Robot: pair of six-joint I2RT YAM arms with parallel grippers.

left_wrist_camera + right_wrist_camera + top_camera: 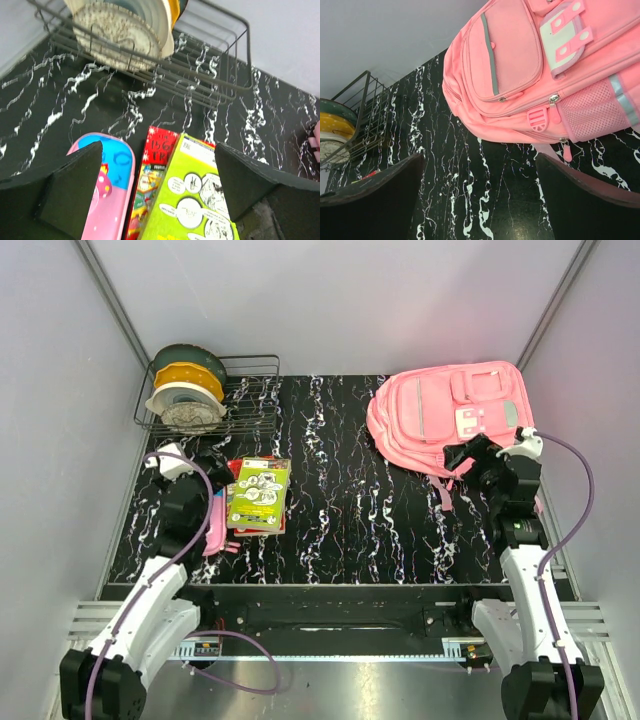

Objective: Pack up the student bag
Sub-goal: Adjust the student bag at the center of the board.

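Note:
The student bag [450, 415] is a large pink backpack lying flat at the back right of the table, front pockets and white-pink clasp patch facing up; the right wrist view shows it [530, 65] too. My right gripper [470, 456] hovers at its near edge, open and empty [480, 195], with bare table between the fingers. My left gripper [207, 472] is open above and to the left of a green book [195, 200], which lies on a red book [152, 170]. A pink-and-blue pencil case [107, 200] lies beside them. Nothing is held.
A dark wire rack [250, 405] at the back left holds round green, yellow and white discs [186, 390]. Grey walls close in the left, right and back. Black marbled table [340, 490] lies between the books and the bag.

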